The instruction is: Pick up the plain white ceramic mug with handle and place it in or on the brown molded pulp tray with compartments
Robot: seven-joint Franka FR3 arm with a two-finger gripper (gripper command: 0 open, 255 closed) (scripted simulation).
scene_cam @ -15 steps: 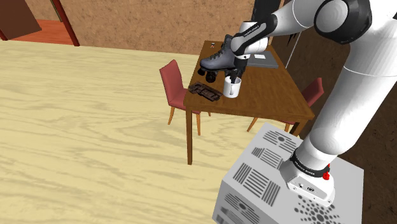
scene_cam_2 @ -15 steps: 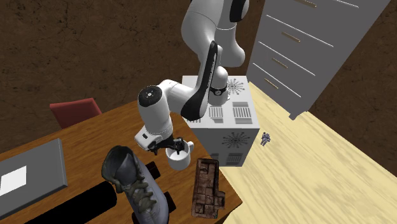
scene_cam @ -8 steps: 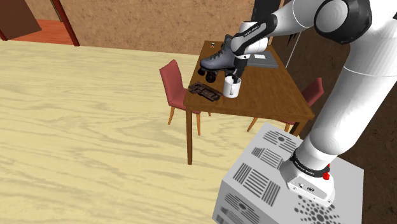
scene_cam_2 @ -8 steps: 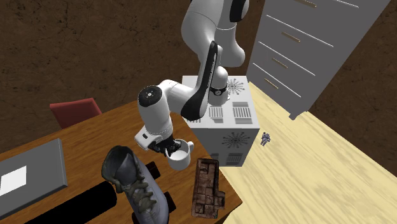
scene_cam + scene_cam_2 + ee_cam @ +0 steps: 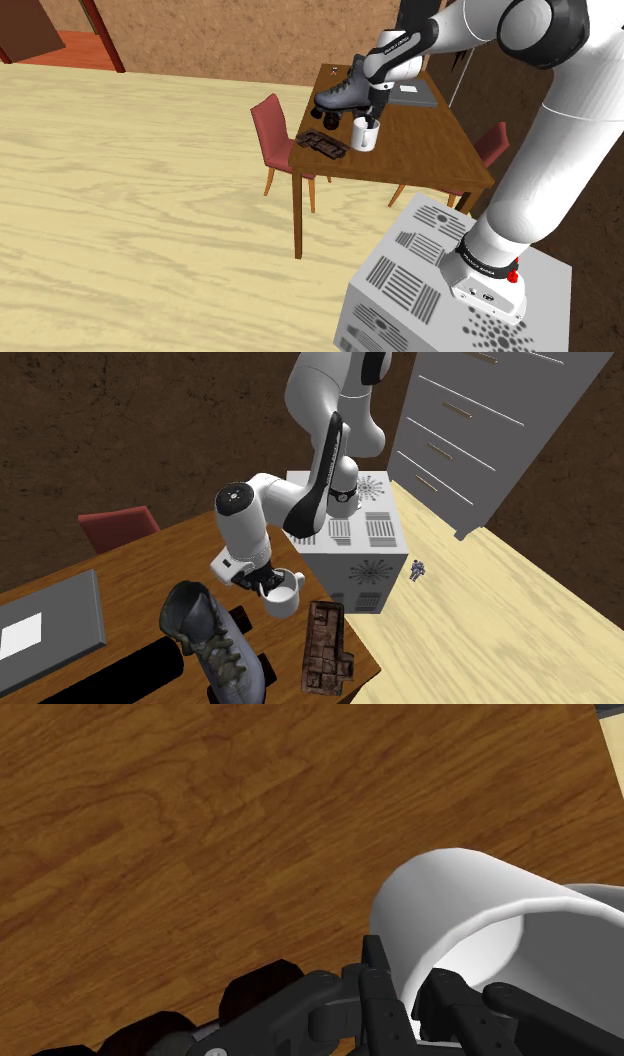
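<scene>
The black gripper (image 5: 405,972) is clamped on the rim of the white mug (image 5: 455,909). One finger (image 5: 378,989) presses the outer wall and the other reaches inside the mouth. The mug is over the wooden table (image 5: 200,834), just beside the brown compartment tray (image 5: 327,647) and not touching it. From these angles I can't quite tell whether its base rests on the tabletop or is slightly clear of it. The tray lies flat near the table's edge. A dark roller skate (image 5: 343,92) stands close to the tray, also apart from it. A red chair (image 5: 274,132) sits near the tray's side of the table. The arm's stand (image 5: 435,290) is well apart from the tray.
</scene>
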